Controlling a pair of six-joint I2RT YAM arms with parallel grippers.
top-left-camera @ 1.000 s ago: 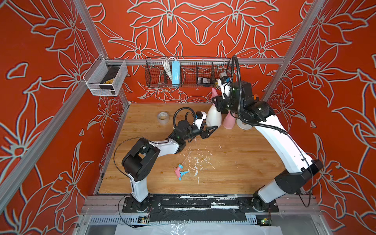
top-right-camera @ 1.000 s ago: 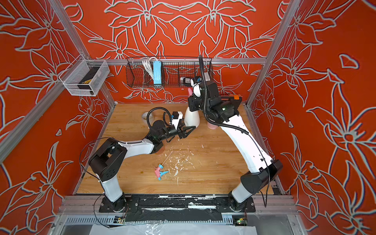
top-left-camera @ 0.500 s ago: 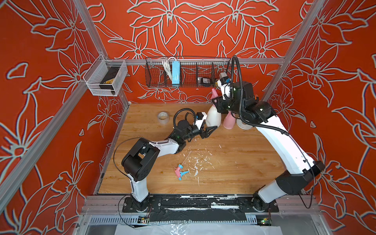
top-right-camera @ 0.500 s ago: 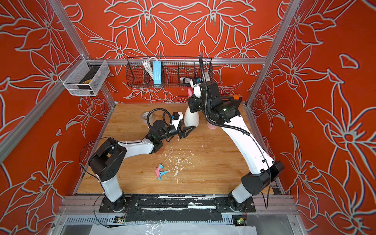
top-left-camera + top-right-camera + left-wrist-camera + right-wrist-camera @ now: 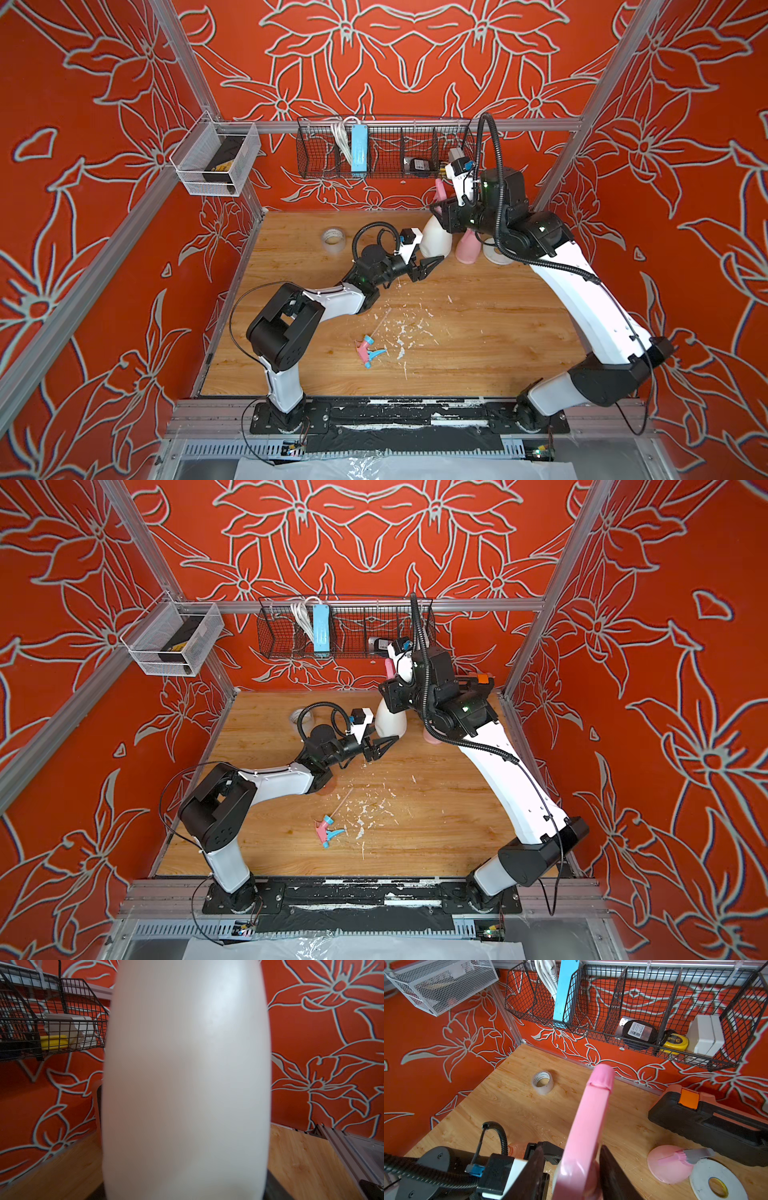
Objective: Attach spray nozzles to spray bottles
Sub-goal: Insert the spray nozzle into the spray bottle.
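Evidently, the left gripper (image 5: 430,266) was clamped on the lower body of the opaque white cone-shaped plastic bottle (image 5: 434,243), which stood upright on the wooden table (image 5: 478,332) near the back wall; the all-pink plastic trigger nozzle (image 5: 587,1122) rose over its top, the joint hidden; the right gripper (image 5: 571,1147) straddled that nozzle with jaws parted, a gap showing beside one finger; the opaque pink bottle (image 5: 468,249) stood just beside the white one; the pink-and-blue nozzle (image 5: 368,351) lay loose mid-table.

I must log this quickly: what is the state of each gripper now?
Left gripper: closed on the opaque white cone-shaped plastic bottle.
Right gripper: open around the pink plastic spray nozzle.
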